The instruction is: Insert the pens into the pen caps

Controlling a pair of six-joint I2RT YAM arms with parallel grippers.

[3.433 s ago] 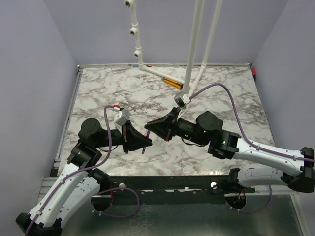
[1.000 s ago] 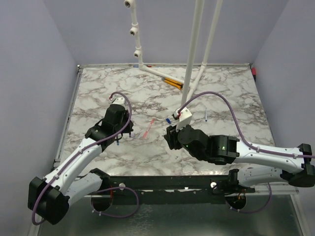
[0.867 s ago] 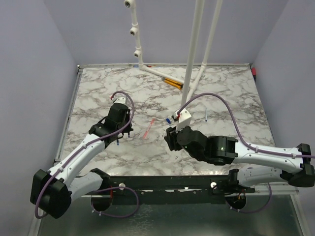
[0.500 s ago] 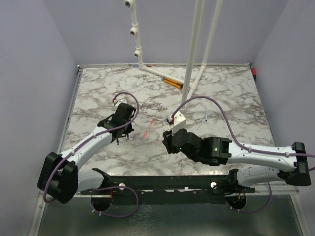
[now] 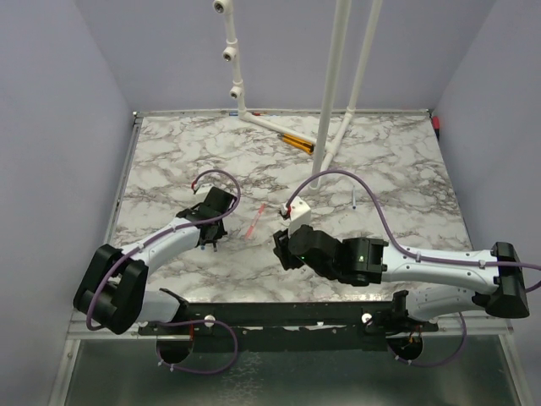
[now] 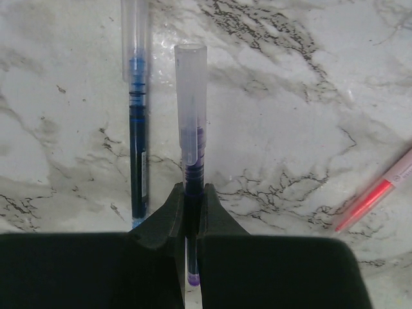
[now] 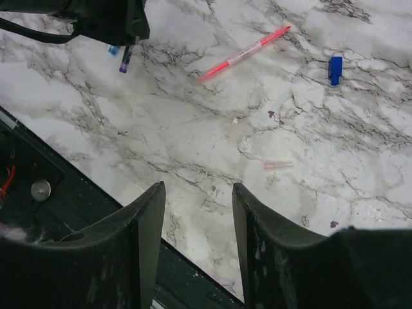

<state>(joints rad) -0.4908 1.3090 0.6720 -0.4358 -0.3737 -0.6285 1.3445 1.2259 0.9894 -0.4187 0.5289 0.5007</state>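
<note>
My left gripper (image 6: pixel 192 193) is shut on a dark pen (image 6: pixel 192 96) with a clear barrel and a purple end, held low over the marble. A blue pen (image 6: pixel 136 129) with a clear barrel lies just left of it, parallel. The pink-red pen (image 5: pixel 255 224) lies on the table right of the left gripper (image 5: pixel 211 235). My right gripper (image 7: pixel 197 190) hangs open and empty over the table's front part. Ahead of it lie a pink cap (image 7: pixel 278 165), a blue cap (image 7: pixel 335 69) and the pink-red pen (image 7: pixel 244 53).
Orange-and-black sticks (image 5: pixel 296 141) lie at the back by the white pipe frame (image 5: pixel 330 101). A small blue thing (image 5: pixel 352 201) lies right of centre. The table's dark front edge (image 7: pixel 77 193) runs just under the right gripper (image 5: pixel 279 249).
The left gripper, still shut on the dark pen, has shifted left and lower. The right gripper has moved right and toward the front edge. The pink-red pen has not moved.
</note>
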